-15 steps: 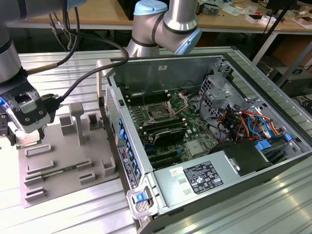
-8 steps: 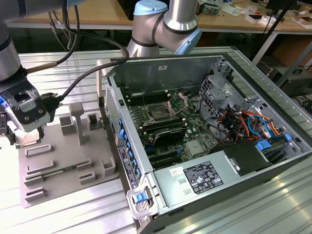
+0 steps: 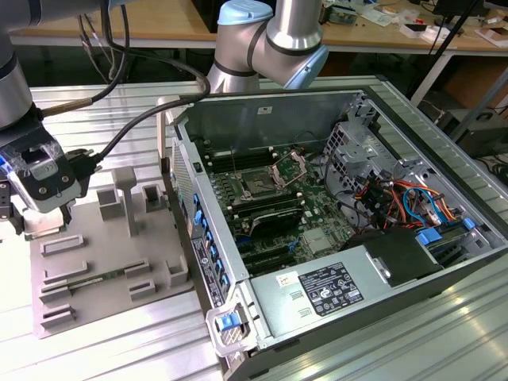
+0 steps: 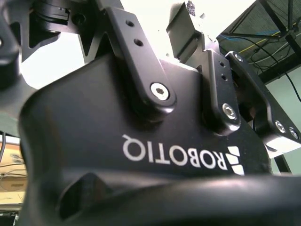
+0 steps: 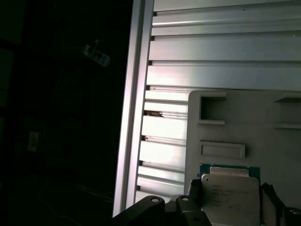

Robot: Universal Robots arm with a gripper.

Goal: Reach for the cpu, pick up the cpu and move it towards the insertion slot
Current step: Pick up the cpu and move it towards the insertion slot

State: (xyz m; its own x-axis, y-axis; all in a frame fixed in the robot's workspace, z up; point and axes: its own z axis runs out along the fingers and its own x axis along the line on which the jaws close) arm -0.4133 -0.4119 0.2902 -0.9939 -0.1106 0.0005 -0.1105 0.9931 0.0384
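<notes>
First wrist view: small flat square silver-topped cpu looks light, stiff, fragile; best held by its edges. Whether the black gripper over it has closed, I cannot tell.

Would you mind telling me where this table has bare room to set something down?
Bare slatted table borders the grey tray's near side, and the computer case's near side. Inside the case is crowded; the gripper hangs over the tray.

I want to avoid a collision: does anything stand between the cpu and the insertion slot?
Yes. The cpu is over the grey tray, at the exterior view's left; the insertion slot is inside the computer case. Between them rise the tray's upright posts and the case's side wall.
</notes>
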